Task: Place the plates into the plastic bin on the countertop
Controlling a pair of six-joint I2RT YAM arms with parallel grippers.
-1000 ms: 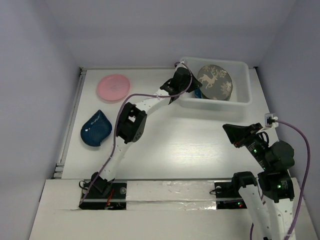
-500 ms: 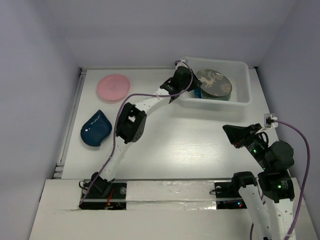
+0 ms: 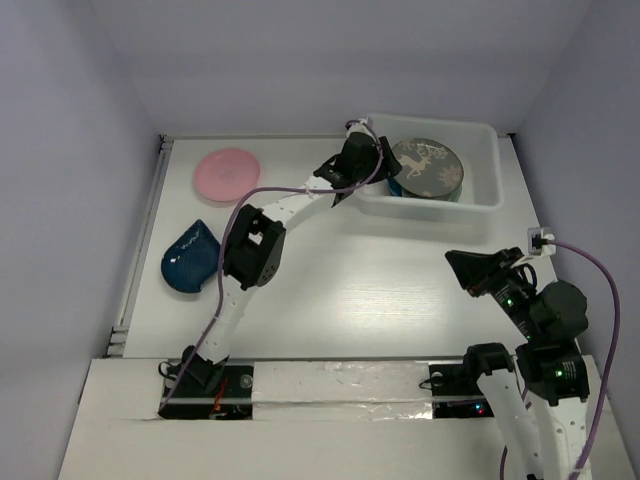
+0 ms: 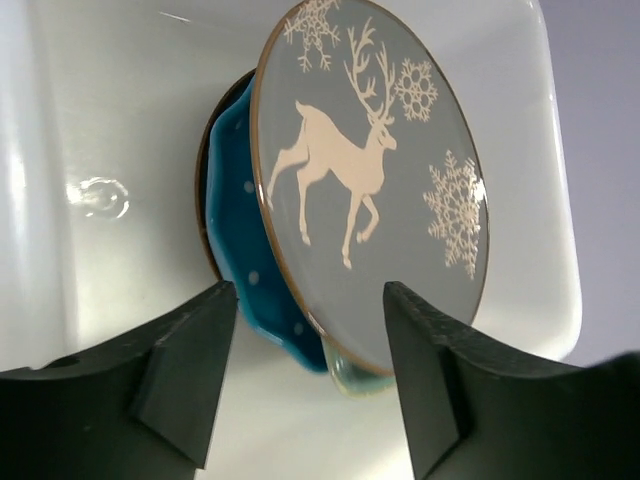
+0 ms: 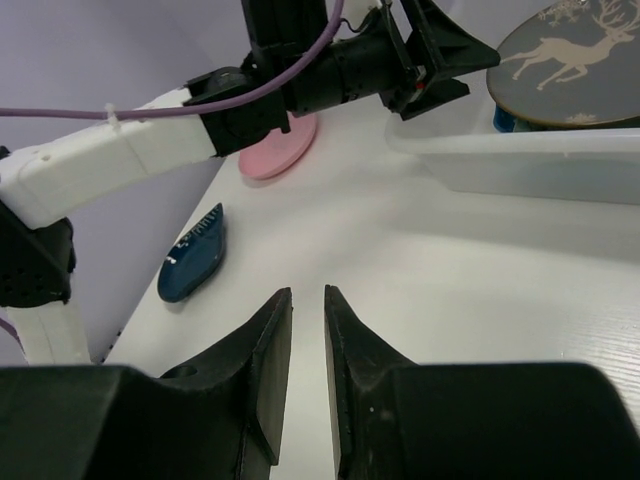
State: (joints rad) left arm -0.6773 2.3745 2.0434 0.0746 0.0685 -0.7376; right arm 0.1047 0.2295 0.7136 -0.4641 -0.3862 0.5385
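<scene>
White countertop (image 3: 380, 290) carries the translucent white plastic bin (image 3: 480, 205) holding the dark grey gold-deer plate (image 3: 428, 168). Left gripper (image 4: 308, 295), open and empty at the bin's left wall, is nearer the pink round plate (image 3: 228, 173) lying leftward; right gripper (image 5: 307, 300) nearly closed, empty

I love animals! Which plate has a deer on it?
The dark grey plate in the bin; the pink, teal and dotted blue plates have none.
</scene>
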